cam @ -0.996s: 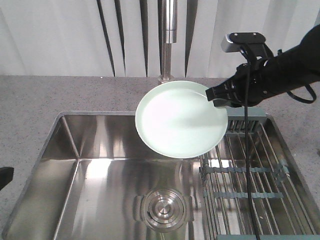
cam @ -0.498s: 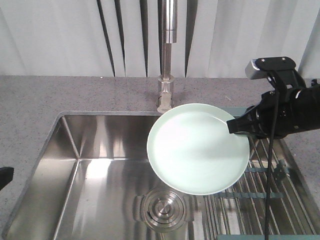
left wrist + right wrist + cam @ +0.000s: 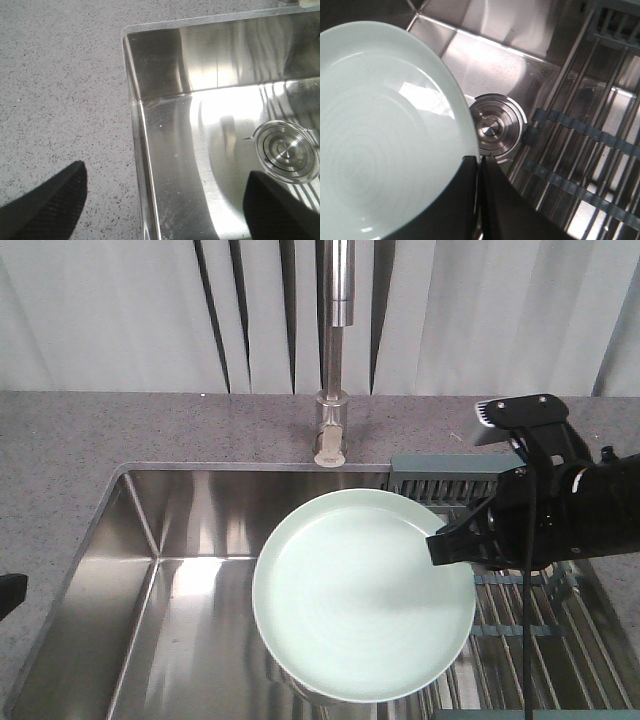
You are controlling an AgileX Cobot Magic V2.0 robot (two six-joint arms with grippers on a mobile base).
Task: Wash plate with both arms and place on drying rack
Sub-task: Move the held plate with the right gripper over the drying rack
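Currently, the round pale mint-green plate [image 3: 362,595] is held in the air over the shiny stainless steel sink basin [image 3: 180,580], with its face turned up and tilted somewhat toward the front camera. It is gripped at its right rim by the black pincer tool of the right arm [image 3: 440,548]. In the right wrist view, the two fingers are seen closed on the rim, one on each side.

In that same view, the round ribbed steel drain [image 3: 492,130] is seen on the basin floor below, just past the plate's edge.

The drying rack of parallel steel wire rods [image 3: 500,640], with a grey-teal slotted end piece, is laid across the right part of the basin. In the front view, its left side is overlapped by the plate.

The black tool of the left arm [image 3: 166,172] is spread wide apart with nothing gripped. It is positioned above the basin's left wall, where the wall meets the grey speckled bench [image 3: 60,90].

An upright steel tap [image 3: 335,340] is mounted on the bench behind the basin.
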